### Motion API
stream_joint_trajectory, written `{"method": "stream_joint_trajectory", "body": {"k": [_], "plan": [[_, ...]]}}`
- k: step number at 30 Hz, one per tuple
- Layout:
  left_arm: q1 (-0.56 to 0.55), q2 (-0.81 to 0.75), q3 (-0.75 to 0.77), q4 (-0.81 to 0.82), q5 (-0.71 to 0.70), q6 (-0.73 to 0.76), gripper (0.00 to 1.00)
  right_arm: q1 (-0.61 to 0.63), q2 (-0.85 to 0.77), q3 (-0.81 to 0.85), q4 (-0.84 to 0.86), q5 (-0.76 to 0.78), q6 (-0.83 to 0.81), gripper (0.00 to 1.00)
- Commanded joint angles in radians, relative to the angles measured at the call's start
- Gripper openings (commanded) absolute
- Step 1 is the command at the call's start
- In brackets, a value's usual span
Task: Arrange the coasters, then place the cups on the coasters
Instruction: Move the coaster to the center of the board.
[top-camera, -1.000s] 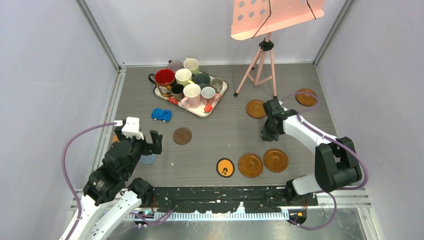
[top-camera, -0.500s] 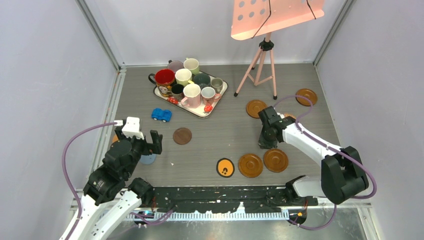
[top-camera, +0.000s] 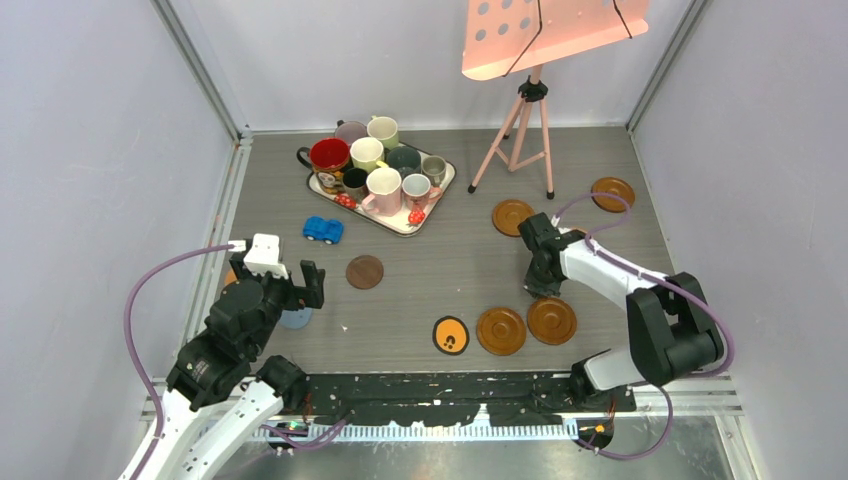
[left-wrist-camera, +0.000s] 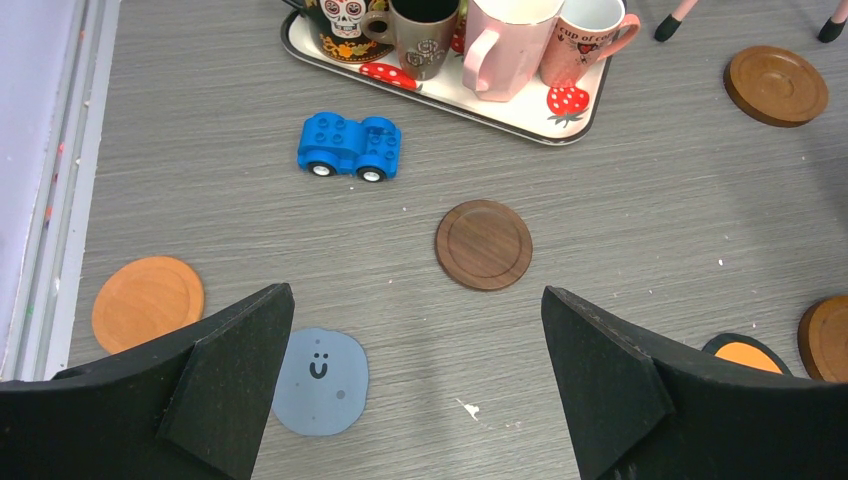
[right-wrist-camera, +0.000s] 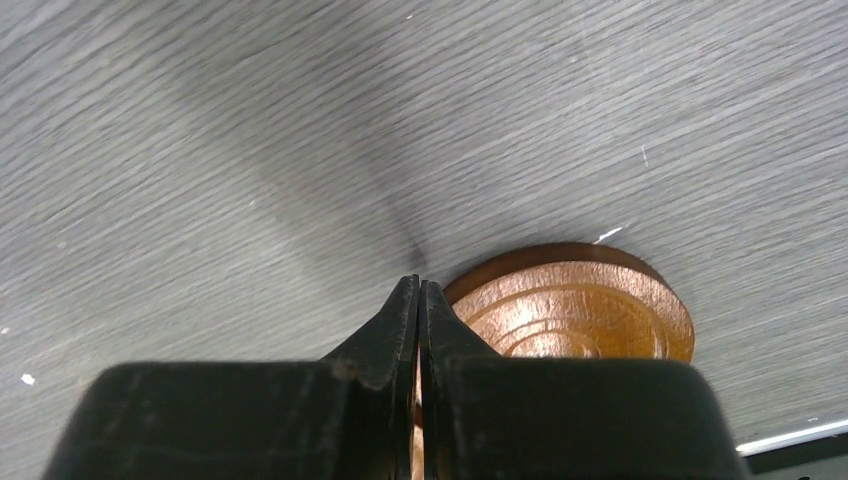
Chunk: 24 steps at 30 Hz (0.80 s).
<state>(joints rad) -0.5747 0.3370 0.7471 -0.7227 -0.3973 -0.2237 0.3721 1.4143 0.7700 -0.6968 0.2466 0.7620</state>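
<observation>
My right end effector (right-wrist-camera: 418, 288) is clenched, tips at the upper rim of a brown coaster (right-wrist-camera: 585, 312), lower right of the top view. Released, my left end effector (left-wrist-camera: 415, 297) hangs over open tabletop (left-wrist-camera: 610, 205) by the blue coaster (left-wrist-camera: 320, 368). The cups (top-camera: 384, 182) crowd the upper-centre tray (top-camera: 444, 192).

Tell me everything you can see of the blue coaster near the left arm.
The blue coaster is a thin, matte, roughly round disc with a black smiley face and darker specks. It lies flat on the grey table, right of the orange coaster, apart from it. The open left pincer hovers above; nothing visibly touches it.
</observation>
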Motion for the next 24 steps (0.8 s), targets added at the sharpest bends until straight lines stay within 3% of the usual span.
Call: {"method": "stream_joint_trajectory", "body": {"k": [1,13,24], "plan": [[-0.004,0.000,0.003,0.029,-0.002,0.007,0.98,-0.022,0.040,0.028,0.033,0.020,0.000,0.06],[-0.003,0.004,0.005,0.029,-0.003,0.009,0.98,-0.027,-0.020,0.071,-0.079,0.066,0.002,0.06],[-0.004,-0.011,0.002,0.029,-0.002,0.009,0.98,-0.027,-0.108,0.007,-0.113,0.074,0.059,0.06]]}}
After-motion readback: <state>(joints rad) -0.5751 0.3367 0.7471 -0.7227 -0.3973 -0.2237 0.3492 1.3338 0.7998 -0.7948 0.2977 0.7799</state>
